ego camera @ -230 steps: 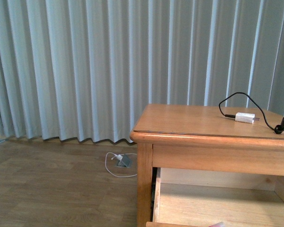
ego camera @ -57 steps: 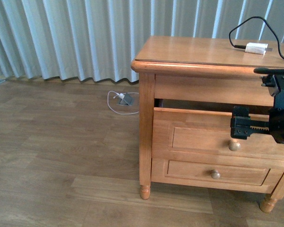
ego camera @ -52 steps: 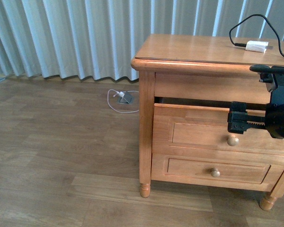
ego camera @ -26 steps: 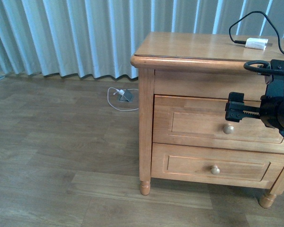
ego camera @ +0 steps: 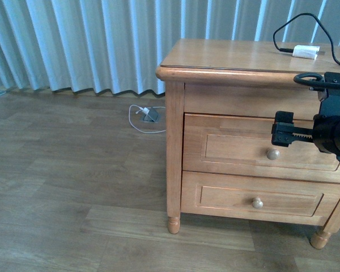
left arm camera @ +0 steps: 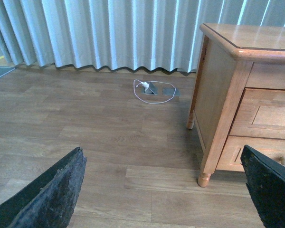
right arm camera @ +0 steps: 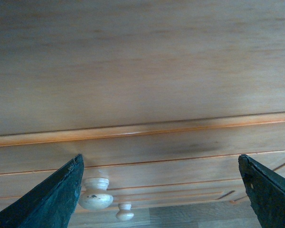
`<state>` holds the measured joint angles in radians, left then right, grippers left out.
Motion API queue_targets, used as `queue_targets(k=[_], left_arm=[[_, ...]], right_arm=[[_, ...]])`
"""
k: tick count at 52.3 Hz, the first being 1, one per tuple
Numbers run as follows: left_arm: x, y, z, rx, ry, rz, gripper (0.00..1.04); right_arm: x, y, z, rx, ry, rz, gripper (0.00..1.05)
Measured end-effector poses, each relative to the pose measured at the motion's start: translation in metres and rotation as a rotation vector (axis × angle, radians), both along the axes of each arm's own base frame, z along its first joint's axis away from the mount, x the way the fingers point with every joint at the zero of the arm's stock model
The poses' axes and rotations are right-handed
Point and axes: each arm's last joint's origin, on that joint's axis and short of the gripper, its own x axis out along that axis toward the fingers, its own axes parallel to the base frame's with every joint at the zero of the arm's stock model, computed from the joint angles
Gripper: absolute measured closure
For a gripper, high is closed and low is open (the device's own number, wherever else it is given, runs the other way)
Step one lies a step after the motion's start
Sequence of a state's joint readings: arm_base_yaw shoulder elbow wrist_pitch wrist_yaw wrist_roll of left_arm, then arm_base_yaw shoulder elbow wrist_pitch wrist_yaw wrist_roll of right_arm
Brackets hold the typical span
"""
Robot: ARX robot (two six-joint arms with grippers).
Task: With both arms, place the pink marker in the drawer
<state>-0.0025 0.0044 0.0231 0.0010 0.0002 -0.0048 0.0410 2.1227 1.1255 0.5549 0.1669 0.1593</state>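
A honey-coloured wooden nightstand (ego camera: 175,113) stands on the wood-plank floor (ego camera: 73,187), on small turned feet, in front of a long pale curtain. Its flat top (ego camera: 226,54) carries a white charger block (ego camera: 305,52) near the far right corner, with a black cable (ego camera: 289,31) looping up from the block and back down onto the wood. Two drawers sit in its front, one above the other, both shut flush, each with a round pale knob. On the floor near the curtain's hem, left of the nightstand, lies a small grey floor socket (ego camera: 151,115) with a white cord (ego camera: 137,122) curled beside it.
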Motion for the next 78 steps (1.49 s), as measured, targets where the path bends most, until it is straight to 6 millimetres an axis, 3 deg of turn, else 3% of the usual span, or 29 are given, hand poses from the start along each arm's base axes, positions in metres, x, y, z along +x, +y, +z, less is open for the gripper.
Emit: queue_targets(k=[11,24,36,39,50,52,55,66,72,78], left_arm=[[0.0,0.0,0.0,0.0,0.0,0.0,0.06],[0.0,0.0,0.0,0.0,0.0,0.0,0.06],[0.0,0.0,0.0,0.0,0.0,0.0,0.06],[0.0,0.0,0.0,0.0,0.0,0.0,0.06],[0.0,0.0,0.0,0.0,0.0,0.0,0.06],[0.0,0.0,0.0,0.0,0.0,0.0,0.06],[0.0,0.0,0.0,0.0,0.0,0.0,0.06],[0.0,0.0,0.0,0.0,0.0,0.0,0.06],[0.0,0.0,0.0,0.0,0.0,0.0,0.06],[0.0,0.0,0.0,0.0,0.0,0.0,0.06]], right_arm=[[-0.027,-0.003,0.02,0.029,0.028,0.038,0.08],[-0.081,-0.001,0.062,0.068,0.029,0.116,0.08],[-0.153,-0.002,0.119,0.095,-0.043,0.186,0.08],[-0.181,-0.002,0.139,0.102,-0.075,0.21,0.08],[-0.255,-0.006,0.17,0.116,-0.135,0.248,0.08],[-0.271,-0.007,0.172,0.109,-0.145,0.242,0.08],[-0.28,-0.008,0.173,0.099,-0.163,0.236,0.08],[-0.282,-0.009,0.173,0.077,-0.187,0.22,0.1],[-0.288,-0.012,0.156,-0.056,-0.406,0.154,0.3],[-0.294,-0.013,0.138,-0.089,-0.442,0.152,0.5]])
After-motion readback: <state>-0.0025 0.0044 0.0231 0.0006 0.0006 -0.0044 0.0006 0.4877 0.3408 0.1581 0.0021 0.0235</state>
